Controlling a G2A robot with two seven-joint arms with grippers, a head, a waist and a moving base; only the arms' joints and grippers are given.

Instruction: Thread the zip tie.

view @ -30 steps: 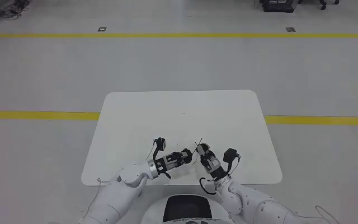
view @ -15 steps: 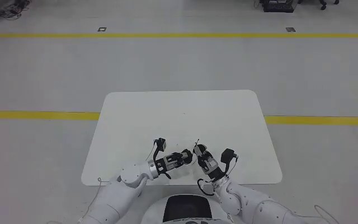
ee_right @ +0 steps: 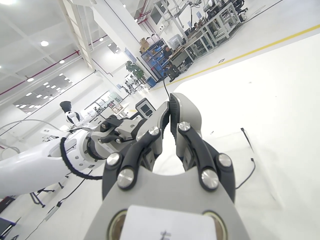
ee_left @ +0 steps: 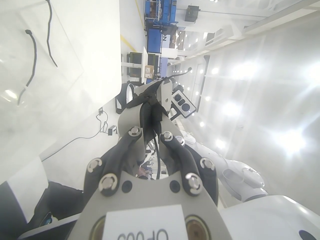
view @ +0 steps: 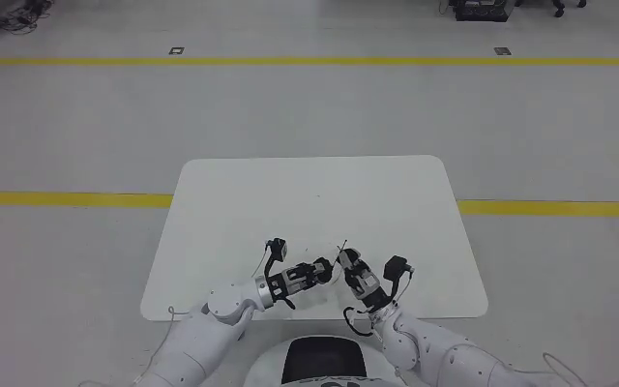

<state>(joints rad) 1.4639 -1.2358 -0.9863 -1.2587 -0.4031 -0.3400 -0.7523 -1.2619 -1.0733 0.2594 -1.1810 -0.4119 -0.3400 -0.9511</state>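
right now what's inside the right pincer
A thin black zip tie is pinched in the shut right pincer; a short length pokes out past its tips. The part clamped between the pads is covered, so how far it runs inside cannot be seen.

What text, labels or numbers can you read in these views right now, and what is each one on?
No text can be read in full.
Left wrist label, white, behind the left tool: cut by the picture's edge, not readable.
Right wrist label, white, behind the right tool: only a fragment of a mark.
Blue sign in the room behind: too small to read.
Table: no print.
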